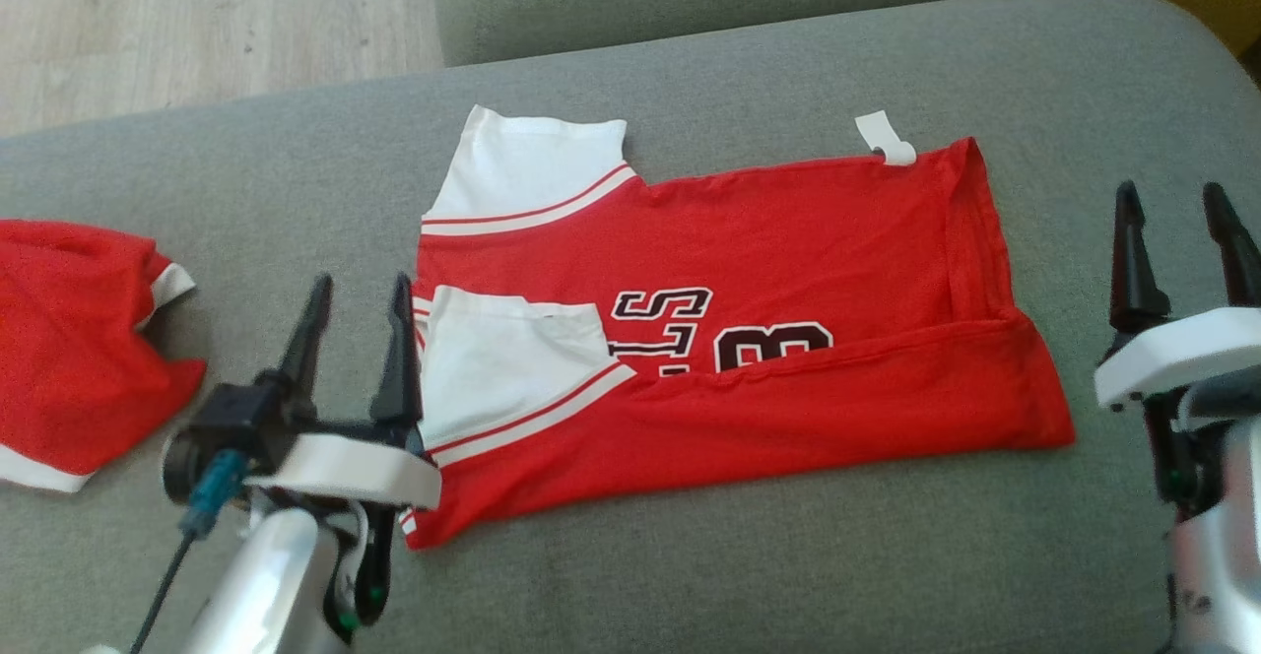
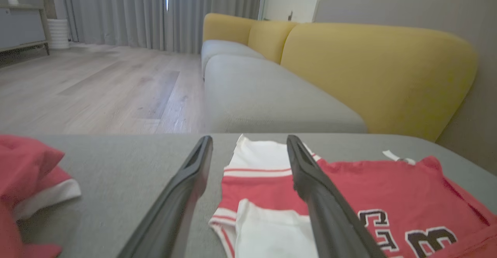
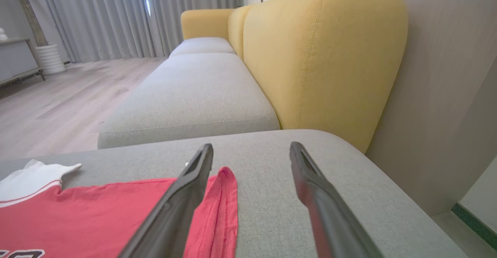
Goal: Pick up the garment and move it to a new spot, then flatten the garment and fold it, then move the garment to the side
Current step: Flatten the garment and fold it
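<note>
On the cushion [image 1: 690, 555], jersey [image 1: 749, 240] lies part-folded between my left gripper [image 1: 361, 285] and right gripper [image 1: 1169, 191], both wide and empty; I'd pinch the far edge at both ends together and lay it over level, no skew.

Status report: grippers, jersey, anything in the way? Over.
Left gripper open, empty, by sleeve end. Right gripper open, empty, beside hem end. Red jersey flat on grey cushion, near edge folded over. Second red garment at far left, apart.
</note>
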You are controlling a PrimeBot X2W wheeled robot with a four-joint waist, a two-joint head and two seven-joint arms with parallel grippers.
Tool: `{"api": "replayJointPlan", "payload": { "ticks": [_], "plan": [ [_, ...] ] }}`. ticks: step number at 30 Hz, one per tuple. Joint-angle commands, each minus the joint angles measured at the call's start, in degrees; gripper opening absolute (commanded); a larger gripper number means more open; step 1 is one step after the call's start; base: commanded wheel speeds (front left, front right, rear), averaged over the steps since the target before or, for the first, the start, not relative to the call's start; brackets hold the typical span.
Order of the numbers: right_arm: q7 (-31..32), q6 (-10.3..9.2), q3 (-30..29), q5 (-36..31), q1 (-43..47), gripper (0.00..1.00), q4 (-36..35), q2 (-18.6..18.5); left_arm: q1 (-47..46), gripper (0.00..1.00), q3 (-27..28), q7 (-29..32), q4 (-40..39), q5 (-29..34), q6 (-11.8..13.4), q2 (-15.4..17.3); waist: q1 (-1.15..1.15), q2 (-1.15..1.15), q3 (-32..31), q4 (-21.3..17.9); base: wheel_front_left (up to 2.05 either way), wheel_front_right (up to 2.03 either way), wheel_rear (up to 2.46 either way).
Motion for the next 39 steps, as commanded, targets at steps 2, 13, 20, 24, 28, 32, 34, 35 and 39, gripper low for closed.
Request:
{"api": "replayJointPlan", "payload": {
  "ticks": [2,13,20,24,28,32,34,35,39],
  "plan": [
    [-3.0,-0.04,2.8,0.5,-1.8,1.00,-2.5,0.3,-3.4,1.00,3.0,-2.4,-2.9,-0.1,-0.8,0.6,-0.01,0.00,0.3,-0.3,0.00,0.00,0.00],
    [-13.1,-0.04,9.2,3.1,2.7,1.00,-4.9,3.1,-1.7,1.00,6.3,-4.0,-5.1,3.6,-4.8,-2.6,-0.01,0.00,1.3,-0.4,0.00,0.00,0.00],
    [-14.2,-0.04,10.6,2.4,3.9,1.00,-3.9,4.6,-0.7,1.00,6.2,-4.1,-1.3,6.5,-6.5,-3.8,-0.01,0.00,1.3,-0.2,0.00,0.00,0.00],
    [-14.3,-0.04,10.7,2.4,3.4,1.00,-3.8,5.0,-1.7,1.00,7.1,-4.1,-0.1,7.4,-7.2,-4.3,-0.01,0.00,1.7,-0.3,0.00,0.00,0.00],
    [-13.5,-0.04,10.2,2.2,1.8,1.00,-4.1,4.8,-5.7,1.00,6.4,-3.3,3.1,8.6,-8.1,-3.4,-0.01,0.00,3.8,-1.3,0.00,0.00,0.00],
    [-12.3,-0.04,10.5,1.8,-0.6,1.00,-4.5,4.4,-14.3,1.00,4.6,2.5,7.8,10.0,-9.7,-0.8,-0.01,0.00,7.5,-2.9,0.00,0.00,0.00],
    [-11.9,-0.04,10.9,1.7,-2.2,1.00,-4.9,4.1,-19.9,1.00,3.5,6.0,10.5,10.3,-10.9,0.8,-0.01,0.00,10.0,-3.8,0.00,0.00,0.00],
    [-11.7,-0.04,11.1,1.7,-3.0,1.00,-5.1,3.9,-22.6,1.00,2.7,8.5,12.3,10.2,-11.3,1.6,-0.01,0.00,11.2,-4.3,0.00,0.00,0.00],
    [-11.5,-0.04,12.5,1.8,-6.5,1.00,-5.7,3.4,-33.4,1.00,-0.4,18.8,19.6,7.5,-12.3,4.8,-0.01,0.00,15.5,-6.7,0.00,0.00,0.00]
  ]
}}
